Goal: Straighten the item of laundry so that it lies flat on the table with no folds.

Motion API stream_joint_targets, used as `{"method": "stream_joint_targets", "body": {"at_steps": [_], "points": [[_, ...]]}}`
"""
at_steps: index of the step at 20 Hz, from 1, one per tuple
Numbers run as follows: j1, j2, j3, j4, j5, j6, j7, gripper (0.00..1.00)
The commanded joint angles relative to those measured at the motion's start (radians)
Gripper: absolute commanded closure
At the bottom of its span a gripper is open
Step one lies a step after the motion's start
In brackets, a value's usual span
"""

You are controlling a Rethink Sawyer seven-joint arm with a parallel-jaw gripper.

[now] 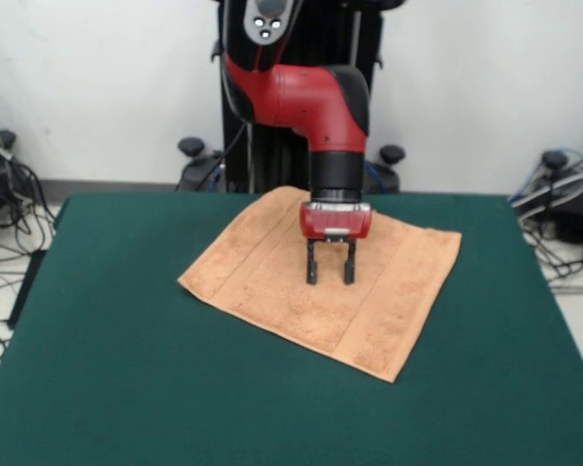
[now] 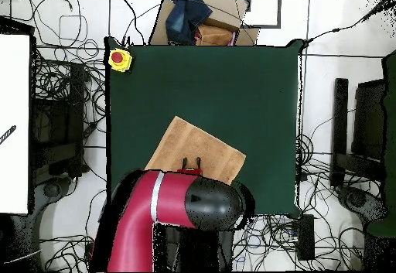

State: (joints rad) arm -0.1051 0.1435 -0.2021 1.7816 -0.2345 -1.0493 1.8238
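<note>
Towel [image 1: 321,282] lies center frame on the green table [image 1: 126,369], rotated, apparently flat already. Gripper [image 1: 330,277] hangs tilted over its middle, fingers parted, empty; probably checking for folds.

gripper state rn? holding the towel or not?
Gripper: open, fingers apart, holding nothing; it is over the towel, which lies spread on the table.
</note>
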Motion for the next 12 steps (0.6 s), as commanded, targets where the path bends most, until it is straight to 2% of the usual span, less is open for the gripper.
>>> {"method": "stream_joint_targets", "body": {"at_steps": [1, 4, 8, 12], "points": [[-0.014, 0.019, 0.049, -0.373, 0.100, 0.381, 0.012, 0.00], [-0.025, 0.033, 0.055, -0.414, 0.138, 0.400, 0.015, 0.00], [-0.027, 0.046, 0.072, -0.469, 0.119, 0.428, 0.013, 0.00], [-0.002, 0.077, 0.064, -0.496, 0.181, 0.387, -0.004, 0.00]]}}
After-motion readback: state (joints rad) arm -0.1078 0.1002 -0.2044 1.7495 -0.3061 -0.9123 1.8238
